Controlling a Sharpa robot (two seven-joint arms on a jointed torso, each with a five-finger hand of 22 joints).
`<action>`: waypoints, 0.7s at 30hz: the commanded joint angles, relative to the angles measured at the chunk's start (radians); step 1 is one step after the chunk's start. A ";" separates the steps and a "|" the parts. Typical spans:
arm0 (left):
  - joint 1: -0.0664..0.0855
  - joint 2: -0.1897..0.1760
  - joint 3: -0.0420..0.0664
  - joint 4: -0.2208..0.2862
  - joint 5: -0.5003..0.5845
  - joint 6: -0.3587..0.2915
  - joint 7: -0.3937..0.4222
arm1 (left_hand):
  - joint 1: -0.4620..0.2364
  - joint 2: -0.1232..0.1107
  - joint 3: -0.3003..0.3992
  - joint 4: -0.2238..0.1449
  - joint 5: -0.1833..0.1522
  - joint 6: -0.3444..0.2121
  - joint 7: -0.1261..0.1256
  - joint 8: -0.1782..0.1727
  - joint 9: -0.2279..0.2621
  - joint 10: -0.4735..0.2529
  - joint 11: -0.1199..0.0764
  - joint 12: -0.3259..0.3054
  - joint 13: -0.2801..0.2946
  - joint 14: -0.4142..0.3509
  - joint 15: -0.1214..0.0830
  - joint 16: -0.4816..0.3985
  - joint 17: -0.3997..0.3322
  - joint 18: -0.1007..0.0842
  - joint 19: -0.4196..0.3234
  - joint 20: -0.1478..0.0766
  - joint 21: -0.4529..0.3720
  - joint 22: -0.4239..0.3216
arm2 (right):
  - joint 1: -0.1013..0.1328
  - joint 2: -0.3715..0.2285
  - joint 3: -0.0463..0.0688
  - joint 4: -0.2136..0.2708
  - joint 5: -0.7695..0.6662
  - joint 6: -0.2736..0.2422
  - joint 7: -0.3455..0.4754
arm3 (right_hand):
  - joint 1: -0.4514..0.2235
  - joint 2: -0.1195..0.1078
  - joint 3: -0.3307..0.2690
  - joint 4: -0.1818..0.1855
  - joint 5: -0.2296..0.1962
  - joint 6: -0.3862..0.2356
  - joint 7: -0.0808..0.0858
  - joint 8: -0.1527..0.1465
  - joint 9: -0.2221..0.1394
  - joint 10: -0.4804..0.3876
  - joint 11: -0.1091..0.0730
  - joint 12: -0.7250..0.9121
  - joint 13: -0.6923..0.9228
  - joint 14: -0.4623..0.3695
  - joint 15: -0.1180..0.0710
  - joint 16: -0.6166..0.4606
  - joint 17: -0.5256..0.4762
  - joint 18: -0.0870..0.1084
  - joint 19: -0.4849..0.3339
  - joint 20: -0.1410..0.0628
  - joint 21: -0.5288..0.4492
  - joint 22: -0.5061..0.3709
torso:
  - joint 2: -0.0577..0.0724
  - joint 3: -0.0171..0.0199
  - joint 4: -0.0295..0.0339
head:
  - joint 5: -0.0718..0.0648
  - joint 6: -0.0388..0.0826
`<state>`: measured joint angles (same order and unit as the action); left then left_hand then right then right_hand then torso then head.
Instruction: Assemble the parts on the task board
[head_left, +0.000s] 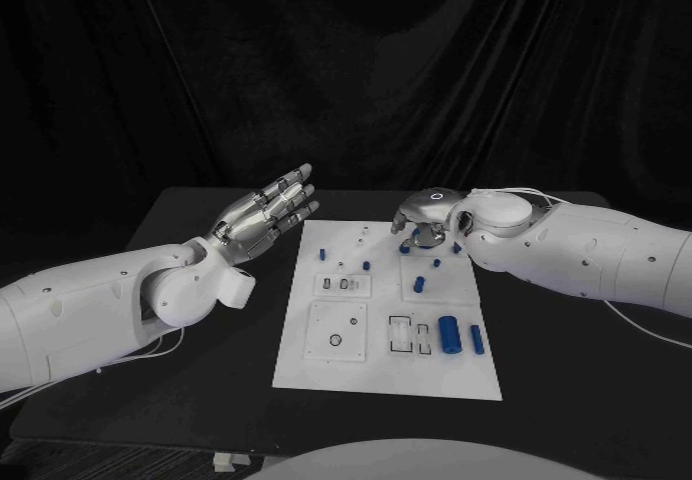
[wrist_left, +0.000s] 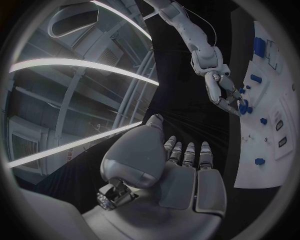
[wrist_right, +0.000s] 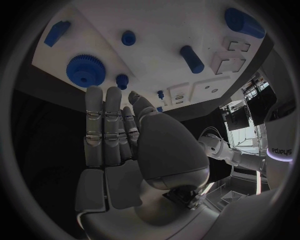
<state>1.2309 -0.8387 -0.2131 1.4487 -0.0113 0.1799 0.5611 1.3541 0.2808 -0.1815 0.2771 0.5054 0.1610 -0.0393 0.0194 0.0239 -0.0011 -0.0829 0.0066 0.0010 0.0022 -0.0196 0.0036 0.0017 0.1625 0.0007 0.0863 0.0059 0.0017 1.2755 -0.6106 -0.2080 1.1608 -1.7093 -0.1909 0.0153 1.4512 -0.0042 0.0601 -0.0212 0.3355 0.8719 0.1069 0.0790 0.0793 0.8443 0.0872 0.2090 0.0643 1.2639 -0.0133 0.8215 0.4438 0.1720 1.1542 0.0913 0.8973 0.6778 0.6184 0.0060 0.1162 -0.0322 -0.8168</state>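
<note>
Silver right hand (head_left: 428, 218), fingers curled and empty, hides the task board's (head_left: 325, 365) far corner; left hand (head_left: 267, 215) open, empty.

Blue parts (head_left: 449, 334) lie on the white task board (head_left: 387, 375), which rests on a black table (head_left: 202, 400).

right hand (head_left: 430, 222) covers the far edge of the task board (head_left: 378, 372) in head view, so whatever sits under its fingers can't be made out; small blue parts (head_left: 365, 265) near the far left corner too tiny to identify; board cut off at right wrist view rim
</note>
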 joint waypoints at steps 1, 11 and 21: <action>0.001 0.003 0.001 -0.001 -0.001 0.018 0.010 | 0.010 0.001 0.006 0.000 0.005 0.005 0.003 0.006 0.001 0.001 0.008 -0.007 -0.001 -0.002 -0.004 -0.004 -0.002 0.015 -0.001 0.006 -0.006 -0.002 | -0.008 0.006 0.001 -0.013 -0.012 -0.026 0.005 | 0.007 -0.005 0.009 0.000 0.007 0.006 -0.006 -0.001 0.002 0.002 0.003 -0.006 0.001 -0.008 -0.002 0.005 0.002 -0.006 -0.006 0.000 0.011 0.008 | -0.001 -0.0032 -0.0009 | 0.002 -0.003; 0.001 0.007 0.001 -0.008 -0.001 0.023 0.006 | 0.011 0.001 0.007 0.000 0.008 0.004 0.004 0.006 0.000 0.001 0.011 -0.007 -0.001 -0.002 -0.010 -0.004 -0.002 0.015 -0.001 0.005 -0.006 -0.002 | -0.029 0.019 0.001 -0.047 -0.012 -0.033 0.007 | -0.005 -0.013 0.026 0.001 -0.002 0.010 0.001 -0.001 0.004 0.016 0.005 -0.005 0.003 -0.009 -0.001 0.015 0.006 -0.008 -0.007 0.001 0.029 0.036 | -0.003 -0.0041 0.0016 | 0.001 -0.012; 0.000 0.011 0.001 -0.015 -0.001 0.031 -0.005 | 0.013 0.001 0.008 0.000 0.010 0.007 0.008 0.006 0.001 0.001 0.016 -0.007 -0.001 -0.002 -0.013 -0.004 -0.002 0.016 -0.001 0.005 -0.006 -0.002 | -0.037 0.024 0.001 -0.059 -0.012 -0.032 0.009 | -0.014 -0.018 0.044 0.004 -0.024 0.018 0.006 0.001 0.008 0.037 0.006 0.000 0.005 -0.010 0.000 0.024 0.009 -0.010 -0.007 0.003 0.044 0.061 | -0.002 -0.0039 0.0004 | 0.000 -0.018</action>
<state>1.2308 -0.8306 -0.2131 1.4328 -0.0120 0.1933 0.5524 1.3580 0.2846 -0.1815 0.2771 0.5114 0.1647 -0.0356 0.0193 0.0237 0.0017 -0.0730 0.0066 0.0014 0.0021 -0.0270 0.0036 0.0009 0.1625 0.0007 0.0863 0.0059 0.0012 1.2413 -0.5881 -0.2079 1.1044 -1.7111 -0.2069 0.0234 1.4379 -0.0173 0.1013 -0.0178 0.3157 0.8828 0.1105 0.0790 0.0865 0.8749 0.0956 0.2051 0.0677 1.2640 -0.0133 0.8401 0.4512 0.1720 1.1507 0.0949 0.9367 0.7367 0.6162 0.0022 0.1166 -0.0303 -0.8345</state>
